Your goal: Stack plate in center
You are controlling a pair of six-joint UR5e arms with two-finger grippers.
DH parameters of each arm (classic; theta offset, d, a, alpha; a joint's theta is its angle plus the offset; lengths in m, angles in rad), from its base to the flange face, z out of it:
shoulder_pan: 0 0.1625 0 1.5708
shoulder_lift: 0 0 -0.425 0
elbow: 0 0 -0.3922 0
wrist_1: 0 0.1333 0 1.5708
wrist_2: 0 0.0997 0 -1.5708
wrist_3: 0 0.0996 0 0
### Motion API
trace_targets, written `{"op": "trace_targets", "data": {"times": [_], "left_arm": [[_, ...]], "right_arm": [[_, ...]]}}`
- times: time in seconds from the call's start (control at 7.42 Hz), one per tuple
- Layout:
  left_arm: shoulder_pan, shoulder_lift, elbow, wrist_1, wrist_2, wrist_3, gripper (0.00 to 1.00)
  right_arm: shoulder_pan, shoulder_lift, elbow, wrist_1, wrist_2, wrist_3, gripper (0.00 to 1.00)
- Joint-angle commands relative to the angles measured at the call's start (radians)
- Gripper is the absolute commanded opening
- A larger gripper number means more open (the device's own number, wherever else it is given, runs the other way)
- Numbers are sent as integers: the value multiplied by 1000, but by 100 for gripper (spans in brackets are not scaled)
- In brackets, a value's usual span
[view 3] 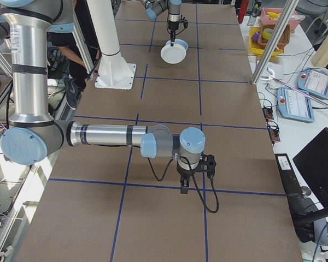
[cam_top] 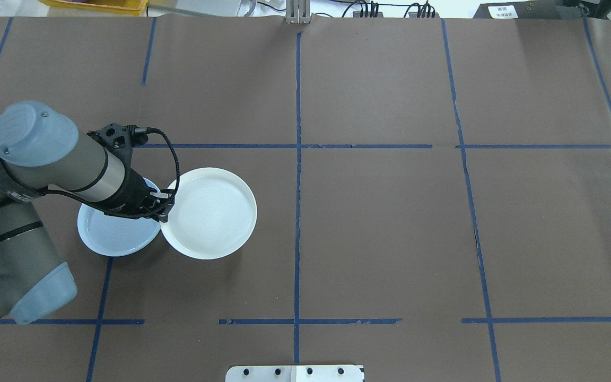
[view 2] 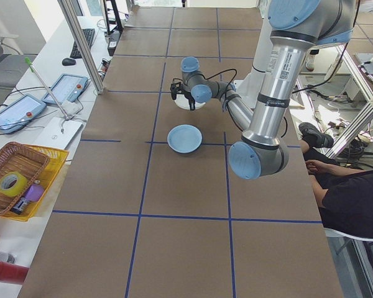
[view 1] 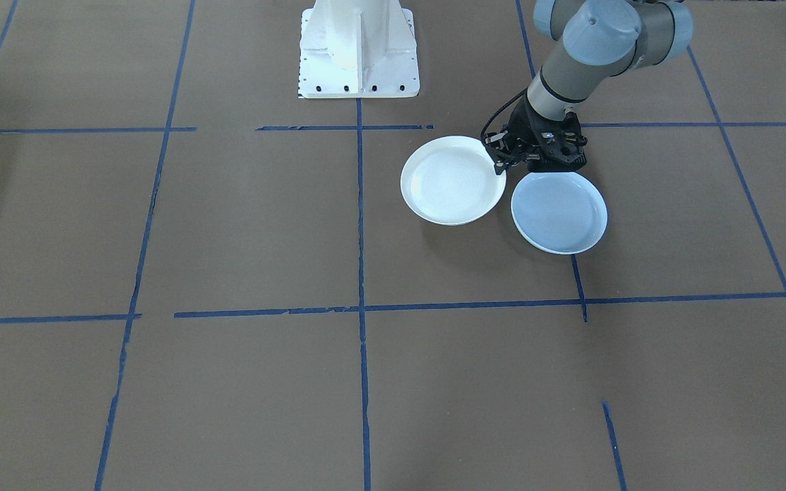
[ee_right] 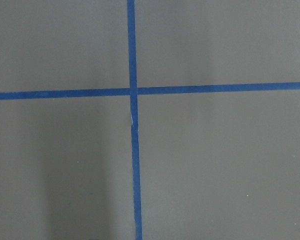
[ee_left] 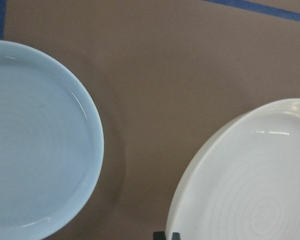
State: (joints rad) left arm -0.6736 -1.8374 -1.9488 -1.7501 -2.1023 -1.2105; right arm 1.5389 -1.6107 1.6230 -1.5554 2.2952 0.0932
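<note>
left gripper (view 1: 499, 160) clamped on white plate (view 1: 452, 180) rim | blue plate (view 1: 559, 212) just beside it | stacking not done yet | right gripper (view 3: 183, 185): can't tell

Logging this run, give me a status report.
Left gripper pinching white plate rim. Right gripper far off, state unclear. Blue plate alongside, apart, nothing on it.

- The place is a robotics lab or test cell, not a home.
- The table (cam_top: 380, 228) is covered in brown paper, marked into squares with blue tape (cam_top: 297, 212).
- A white robot pedestal (view 1: 359, 48) is bolted to it.
- Teach pendants (view 2: 65, 89) lie on a side bench (view 2: 50, 124).
- Aluminium frame posts (view 3: 273, 38) stand at the table's edge.
- A seated person (view 2: 351, 202) is beside the table.
</note>
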Motion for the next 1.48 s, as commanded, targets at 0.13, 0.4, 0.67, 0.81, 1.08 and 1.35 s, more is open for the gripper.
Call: {"op": "trace_targets", "data": {"times": [0.13, 0.4, 0.67, 0.81, 1.08, 1.35], "left_arm": [[-121, 157, 13, -99, -5, 207, 0], [-178, 214, 51, -147, -49, 296, 0], [-222, 248, 56, -147, -77, 371, 0], [-222, 253, 57, -147, -77, 382, 0], [-222, 253, 57, -147, -77, 385, 49], [-225, 251, 56, -149, -77, 385, 100]], "right_arm": [[0, 0, 0, 0, 1, 0, 100], [0, 0, 0, 0, 0, -1, 100], [0, 0, 0, 0, 1, 0, 100], [0, 0, 0, 0, 1, -1, 100], [0, 0, 0, 0, 1, -1, 100], [0, 0, 0, 0, 1, -1, 100]]}}
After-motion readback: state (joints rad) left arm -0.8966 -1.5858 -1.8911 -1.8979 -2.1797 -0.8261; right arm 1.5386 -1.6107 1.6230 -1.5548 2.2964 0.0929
